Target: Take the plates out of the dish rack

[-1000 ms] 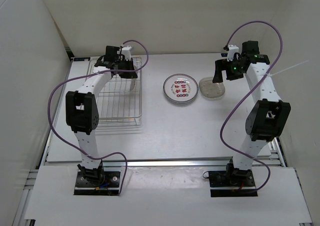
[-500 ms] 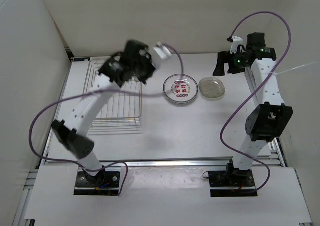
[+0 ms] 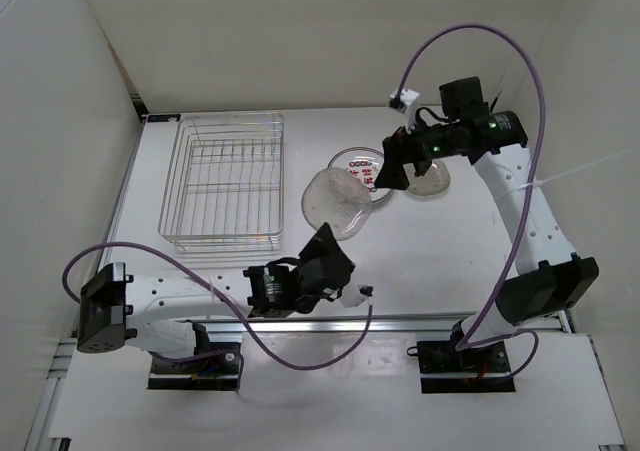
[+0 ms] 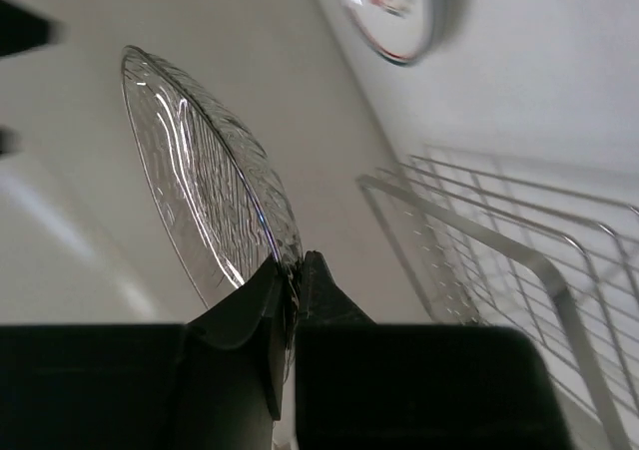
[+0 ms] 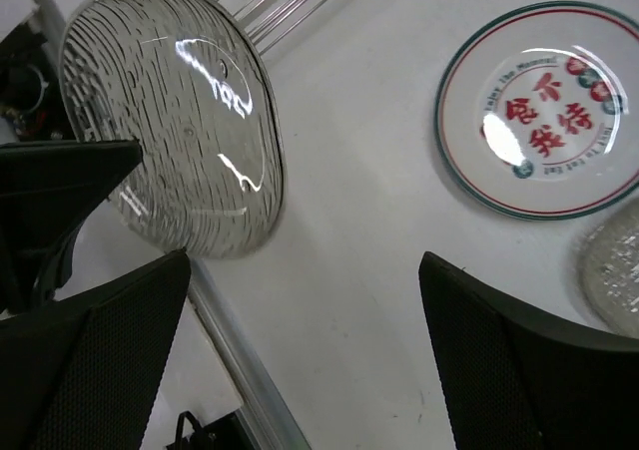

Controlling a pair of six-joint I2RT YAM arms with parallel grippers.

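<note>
- Grips a clear glass plate by its rim in the left gripper, tilted in the air over the middle of the tabletop.
- Spreads the right gripper wide, just beside that plate.
- Finds the dish rack by the far left corner.
- Shows a green-rimmed plate and a speckled plate lying flat near the far edge.

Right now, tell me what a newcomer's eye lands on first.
A clear glass plate hangs tilted above the table, its rim pinched in the left arm's jaws. The right arm's open jaws hover just beyond it, near a red-lettered plate. The wire rack at rear left stands empty.
</note>
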